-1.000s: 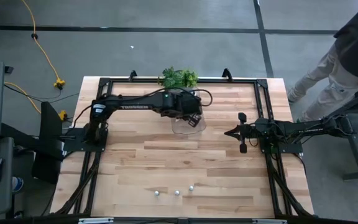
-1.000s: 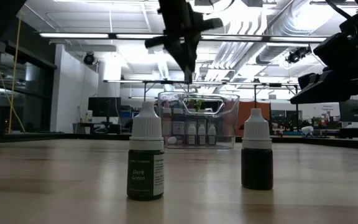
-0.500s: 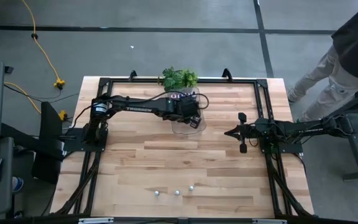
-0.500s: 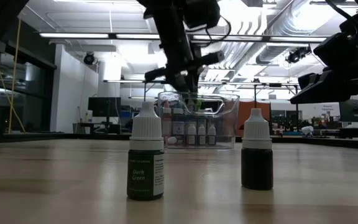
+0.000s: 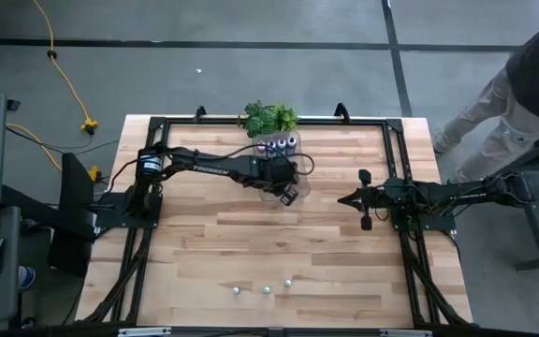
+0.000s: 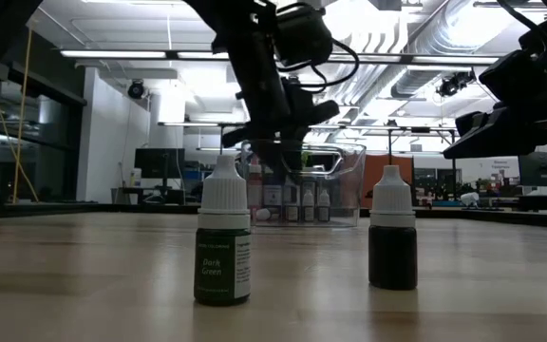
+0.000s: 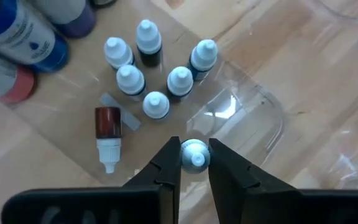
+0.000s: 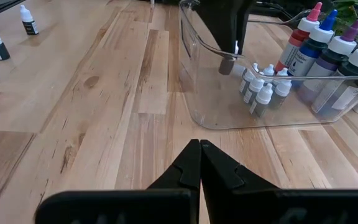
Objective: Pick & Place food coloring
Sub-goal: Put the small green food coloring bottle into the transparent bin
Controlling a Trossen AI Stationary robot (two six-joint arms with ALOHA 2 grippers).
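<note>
Left gripper (image 7: 194,163) sits over the clear plastic tray (image 5: 293,195) at the table's far middle, fingers pinched on a small white-capped dropper bottle (image 7: 194,154), w/ the bottle lifted inside the tray walls. Below it in the tray: six small white-capped bottles (image 7: 156,104) standing in a cluster, one dark bottle lying on its side (image 7: 107,135), plus bigger bottles w/ blue, pink and purple tops (image 8: 321,38) at the far end. Three small bottles (image 5: 266,289) still stand on the near edge of the table, so most of the set done, one in hand, and three left to move. Right gripper (image 8: 199,152) waits well to the right, fingers pressed together, nothing held
</note>
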